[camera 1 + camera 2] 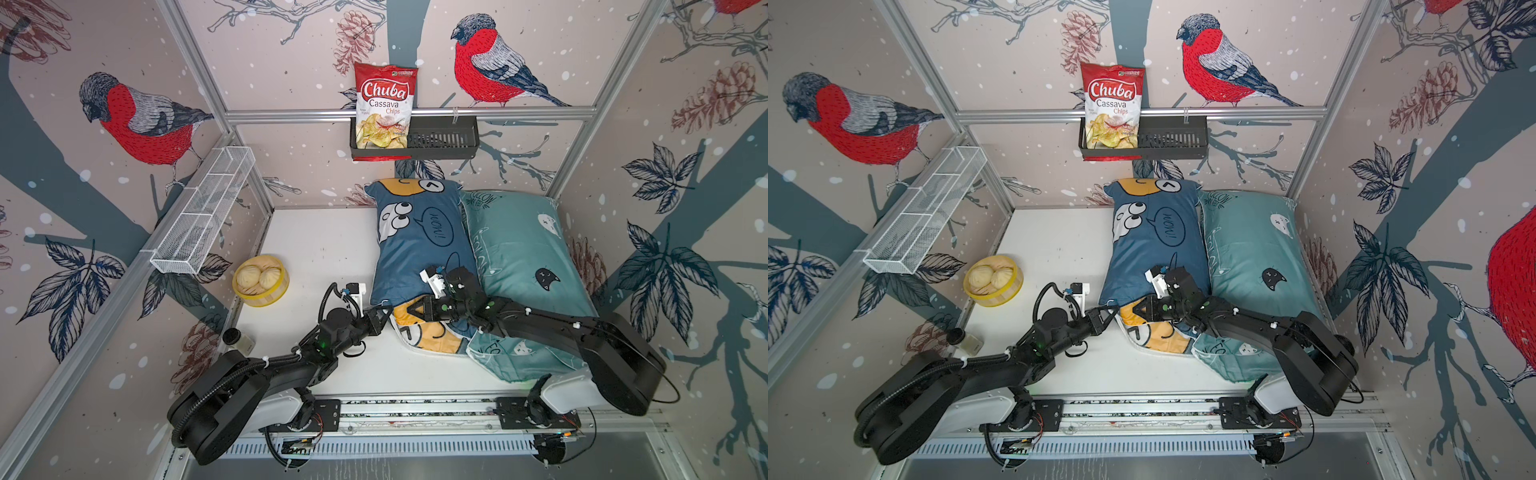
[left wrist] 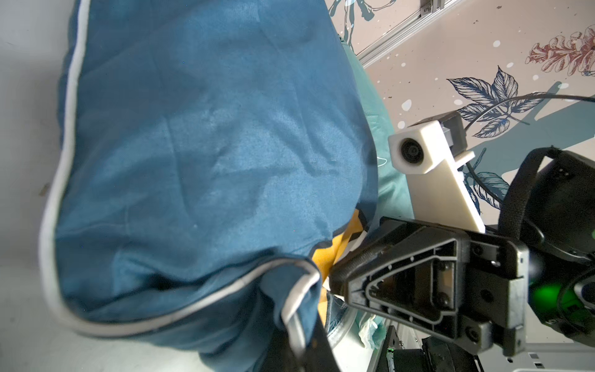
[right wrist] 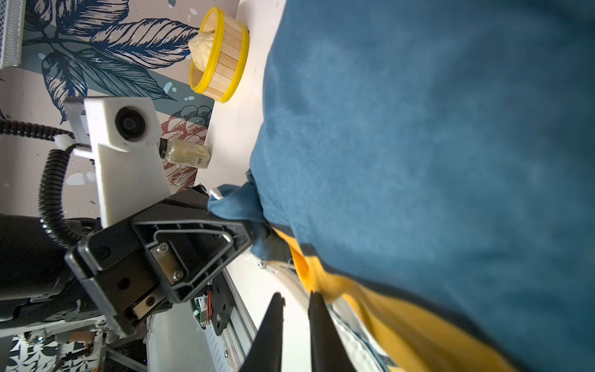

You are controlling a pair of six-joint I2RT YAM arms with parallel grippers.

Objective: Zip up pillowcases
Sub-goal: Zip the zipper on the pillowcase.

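The soft, floppy blue pillow (image 1: 419, 249) lies left of the teal pillow (image 1: 519, 249); your left gripper (image 1: 386, 312) pinches its near corner, your right gripper (image 3: 295, 298) is a bit open and empty, so grab the zipper tab (image 3: 262, 264).

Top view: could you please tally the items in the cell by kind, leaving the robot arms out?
Pillows: 2, the dark blue pillow and the teal pillow
Chip bag: 1
Steamer basket: 1
Buns: 2
Bottle: 1
Wall baskets: 2, the white wire basket and the black basket
Total: 9
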